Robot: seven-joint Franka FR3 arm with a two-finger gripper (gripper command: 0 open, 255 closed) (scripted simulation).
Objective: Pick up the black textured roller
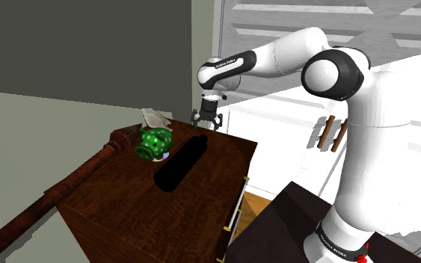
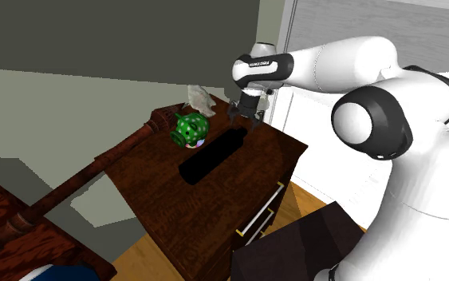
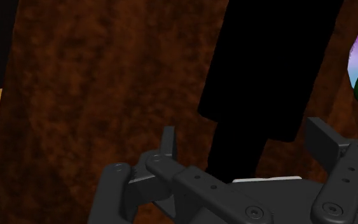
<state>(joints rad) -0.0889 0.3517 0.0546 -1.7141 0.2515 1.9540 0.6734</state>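
Note:
The black roller [image 1: 180,163] lies flat on a dark wooden cabinet top [image 1: 119,202], its narrow handle end pointing toward the far edge. My gripper [image 1: 206,123] hangs just above that handle end, pointing down. In the second exterior view the gripper [image 2: 245,118] is over the far tip of the roller [image 2: 212,156]. The wrist view has the roller's thick body [image 3: 273,63] and thinner handle [image 3: 238,149] running between my fingers [image 3: 168,143], which stand apart without touching it. The gripper [image 3: 244,143] is open.
A green spotted piggy bank [image 1: 155,142] stands close beside the roller, with a pale crumpled object [image 1: 155,116] behind it. A brown wooden rail [image 1: 59,190] runs along the cabinet's left side in the exterior views. The cabinet drawers [image 2: 258,219] face my dark stand [image 1: 276,231].

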